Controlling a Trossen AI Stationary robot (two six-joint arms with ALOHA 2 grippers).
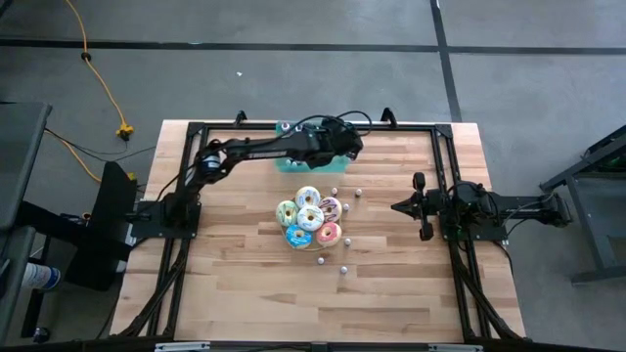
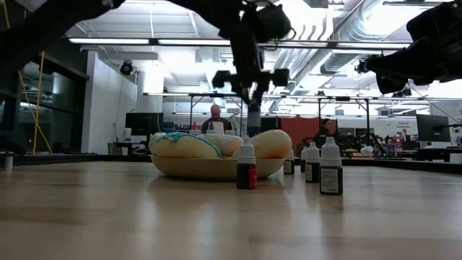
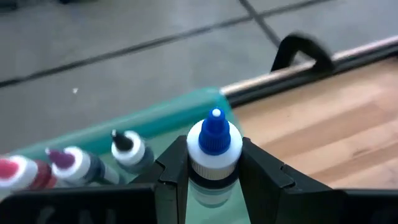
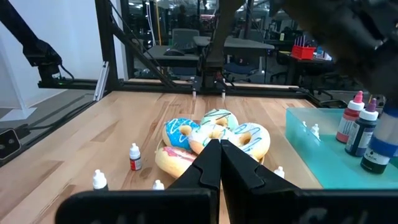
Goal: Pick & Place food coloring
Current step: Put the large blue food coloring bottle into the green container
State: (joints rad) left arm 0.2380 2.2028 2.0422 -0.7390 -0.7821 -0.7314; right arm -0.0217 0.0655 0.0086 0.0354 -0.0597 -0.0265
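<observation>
Overhead, a translucent teal tray (image 1: 290, 164) sits near the far edge of the wooden tabletop (image 1: 245, 284), partly covered by the left arm. The left gripper (image 3: 213, 177) hangs over the tray's corner with its jaws narrowed onto a food coloring bottle with a blue cap (image 3: 214, 155); each jaw presses against the bottle's shoulder, just below the white collar. Inside the tray, seen from the left wrist, stand three more bottles: one with a black tip (image 3: 129, 149), one with a purple tip (image 3: 78, 165) and one with a red tip (image 3: 22, 174). The right wrist view shows the tray's wall (image 4: 311, 155) with a red bottle (image 4: 349, 118) and two darker bottles (image 4: 365, 134) upright within it.

At the tabletop's centre a shallow bowl (image 2: 209, 168) holds a heap of frosted donuts (image 1: 309, 218), iced in blue, white, pink and green. Loose bottles (image 1: 343, 268) stand scattered on the tabletop around the bowl; from table height, a red-filled bottle (image 2: 246, 165) stands in front of the bowl and a dark-labelled one (image 2: 330, 167) stands to its side, with others behind. Their labels are too small to read, and no brand or writing can be made out anywhere.

The right gripper (image 1: 398, 207) waits at the right side of the tabletop, well apart from the bowl, its jaws pressed together and empty.
</observation>
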